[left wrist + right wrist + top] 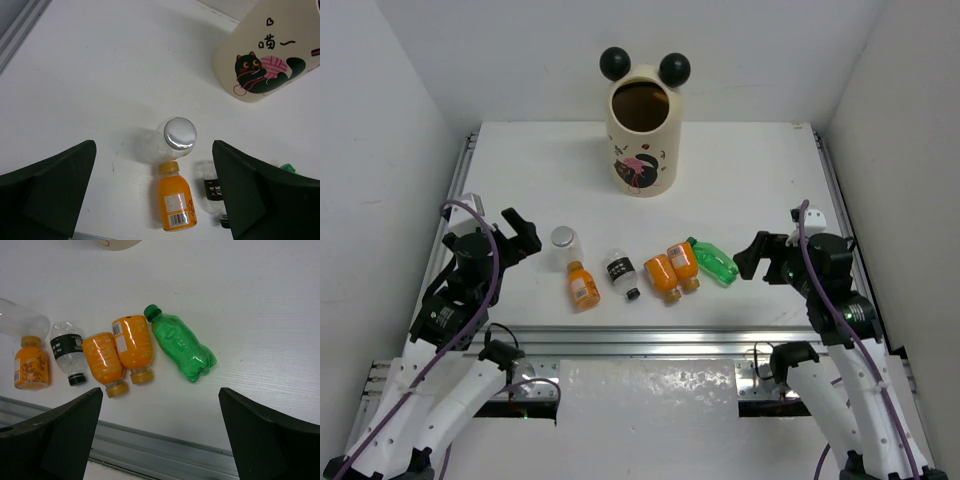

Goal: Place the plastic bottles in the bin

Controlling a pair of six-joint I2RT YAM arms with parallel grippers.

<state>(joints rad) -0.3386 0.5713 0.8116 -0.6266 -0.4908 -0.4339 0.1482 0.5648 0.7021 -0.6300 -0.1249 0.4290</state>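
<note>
The cream bin [640, 125] with two black ball ears stands upright at the back middle; its cat print shows in the left wrist view [265, 55]. Six bottles are in a row near the front: an upright clear one with a silvery cap [564, 243] [175, 135], an orange one [583, 285] [175, 200], a clear dark-label one [621, 272] [68, 352], two orange ones side by side [663, 277] [683, 264] [134, 347], and a green one [713, 261] [182, 347]. My left gripper [525, 235] [154, 165] is open, left of the row. My right gripper [752, 255] [161, 405] is open, right of the green bottle.
An aluminium rail [640, 340] [165, 455] runs along the table's near edge just in front of the bottles. Metal side rails [460, 190] and white walls close in the left and right sides.
</note>
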